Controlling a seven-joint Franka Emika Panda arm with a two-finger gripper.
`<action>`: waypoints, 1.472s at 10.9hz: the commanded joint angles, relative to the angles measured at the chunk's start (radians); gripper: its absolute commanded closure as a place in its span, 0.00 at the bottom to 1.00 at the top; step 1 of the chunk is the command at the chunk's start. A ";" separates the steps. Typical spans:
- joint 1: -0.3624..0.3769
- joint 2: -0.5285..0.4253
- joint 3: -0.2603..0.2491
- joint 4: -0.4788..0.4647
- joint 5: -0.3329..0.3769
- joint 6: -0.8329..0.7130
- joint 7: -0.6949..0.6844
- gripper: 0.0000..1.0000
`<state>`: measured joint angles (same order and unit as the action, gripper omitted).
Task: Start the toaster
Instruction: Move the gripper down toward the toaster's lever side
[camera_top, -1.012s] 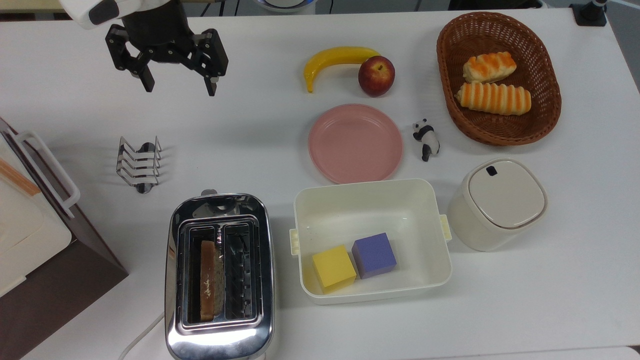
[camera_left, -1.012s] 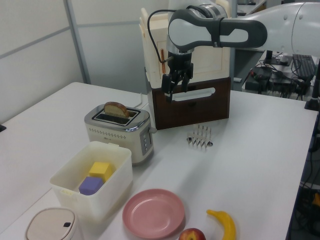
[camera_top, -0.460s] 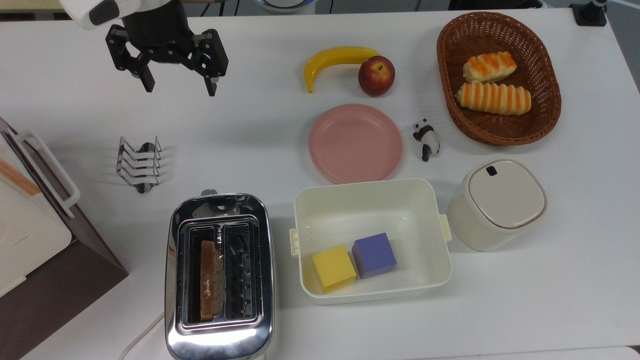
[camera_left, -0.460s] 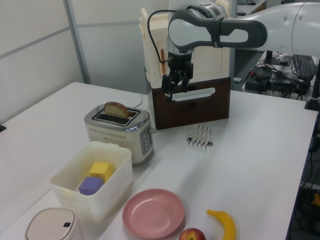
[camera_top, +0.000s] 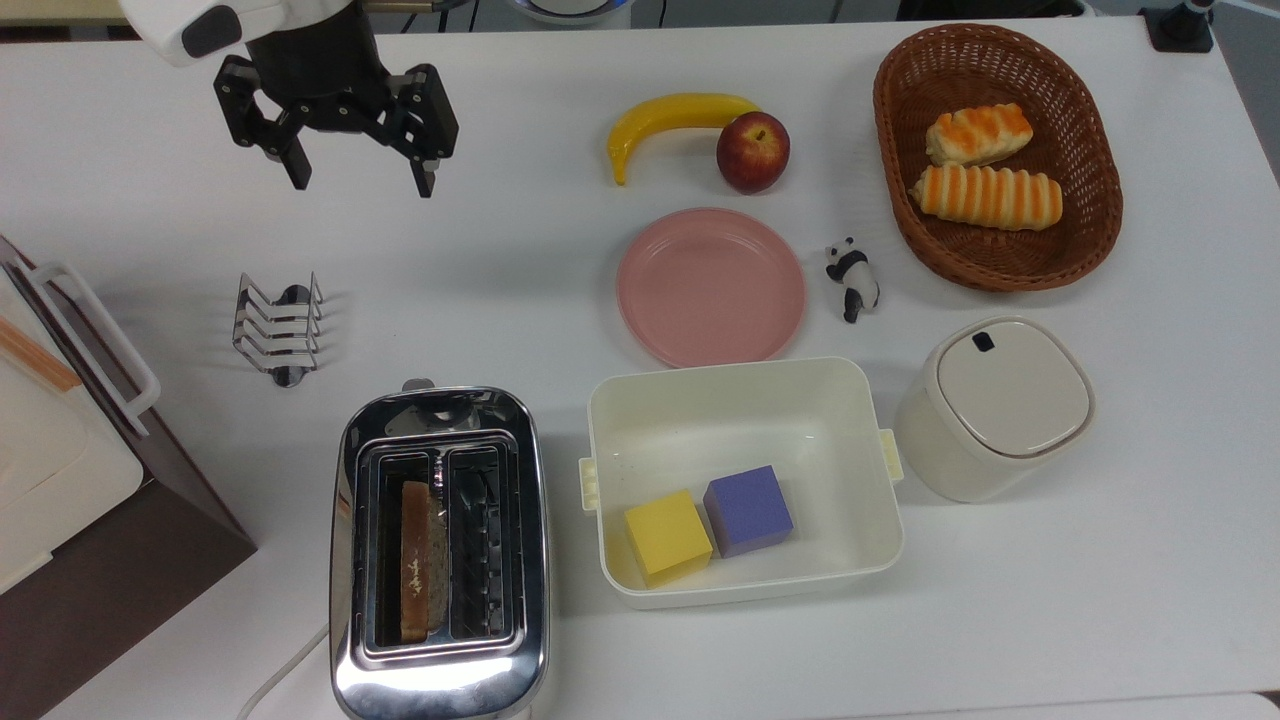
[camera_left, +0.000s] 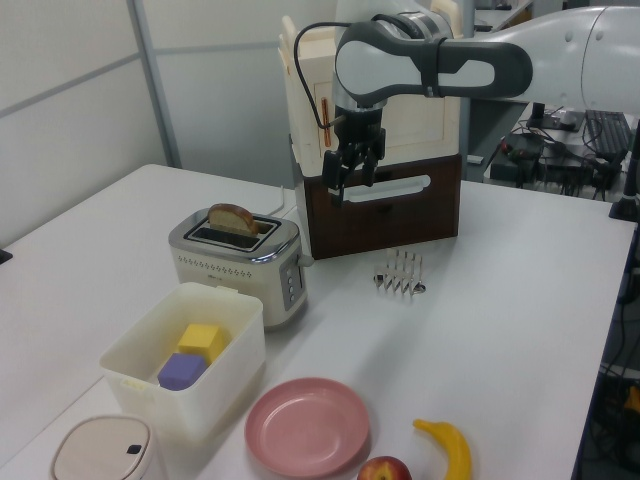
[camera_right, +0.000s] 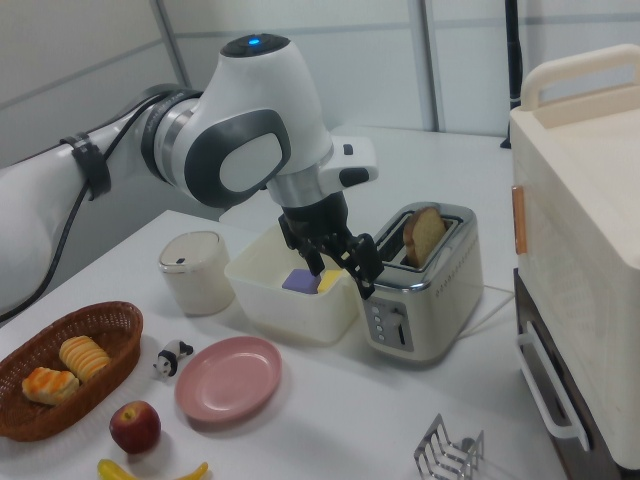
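1. Take the toaster (camera_top: 440, 550) as your landmark. It sits at the near edge of the desk (camera_top: 560, 260) in the top view, chrome body lengthwise, its long axis running from that near edge toward the far side. A bread slice (camera_top: 415, 560) stands proud in the slot on the top view's left, so the carriage looks to be up and toasting not begun.

2. Its control end faces away from the near edge. In the right view the lever (camera_right: 398, 322) sits on that end face, beside a column of small buttons, and appears to be high in its track. Your press probably has to go down there.

3. Just beside the toaster, on the top view's right, stands the cream bin (camera_top: 745, 400) holding a yellow and a purple block. Approach from the lever end and it should stay out of your way.

4. Beyond the lever end, a little to the top view's left, stands the wire toast rack (camera_top: 278, 325).

5. Farther off, past the rack, the pincer (camera_top: 358, 185) hangs above the desk, released, fingers spread, grasping nothing, well apart from the toaster. It points downward, which suits a downward push on the lever.
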<state>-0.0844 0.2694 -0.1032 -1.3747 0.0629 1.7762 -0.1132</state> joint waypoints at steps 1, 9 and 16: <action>0.020 0.010 0.002 -0.023 -0.002 0.060 -0.017 0.00; 0.026 0.131 0.019 -0.027 0.084 0.540 -0.002 0.00; 0.034 0.096 0.017 -0.023 0.064 0.344 -0.014 1.00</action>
<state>-0.0630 0.3995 -0.0780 -1.3742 0.1292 2.1925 -0.1130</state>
